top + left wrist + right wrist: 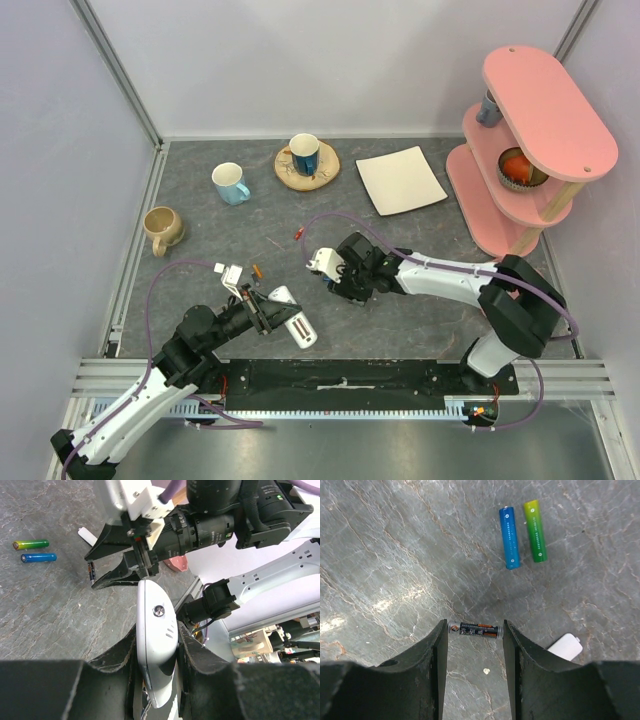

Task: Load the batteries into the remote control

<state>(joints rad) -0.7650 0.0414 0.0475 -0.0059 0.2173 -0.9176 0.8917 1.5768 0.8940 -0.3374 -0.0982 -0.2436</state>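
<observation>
Remote control [157,640] is sitting clamped tight in the left gripper [272,312], low centre of the top view, with its screw side facing up, probably to offer the compartment. Right gripper [475,628], half wide, is pinching the dark battery [479,630] by its ends above the surface [380,555]. The green battery [535,531] and blue battery [509,537] are lying near the right gripper.

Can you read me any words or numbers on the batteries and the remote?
No text here can be read.
The blue cylinder battery: white print, too small.
The green and yellow cylinder battery: faint print, too small.
The black and orange cylinder battery: label blurred.
The slim white plastic remote control: no words showing.
</observation>
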